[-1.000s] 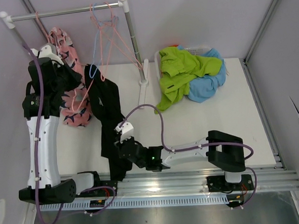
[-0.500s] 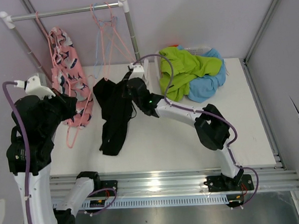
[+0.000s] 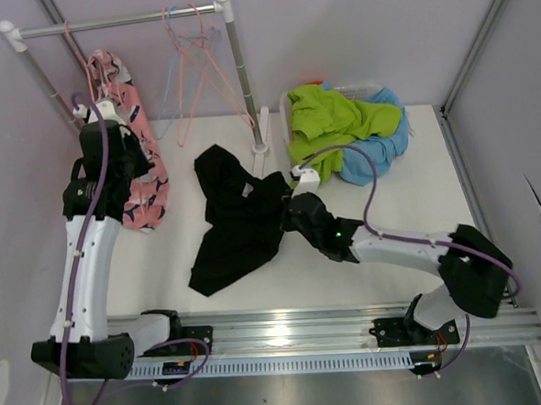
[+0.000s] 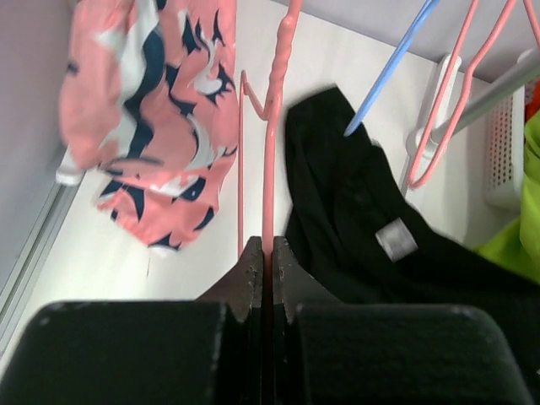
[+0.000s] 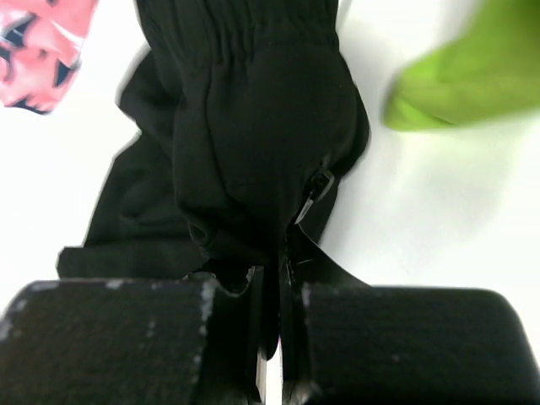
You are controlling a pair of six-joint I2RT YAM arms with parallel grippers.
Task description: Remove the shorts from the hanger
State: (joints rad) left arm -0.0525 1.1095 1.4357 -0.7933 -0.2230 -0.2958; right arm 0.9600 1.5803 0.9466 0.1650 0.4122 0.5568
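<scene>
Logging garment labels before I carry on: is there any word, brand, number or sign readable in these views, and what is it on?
None legible in any view.
Grey tag on the black shorts, held by the right pincer: too blurred to read.
Pink shorts: dark-blue and white shapes only, no letters.
Pink hanger in the left pincer: no marking seen.

Right hand (image 5: 272, 274) pinching black shorts (image 5: 253, 126), lime green shorts (image 5: 472, 76) upper right, pink shorts (image 5: 38, 51) upper left
</scene>
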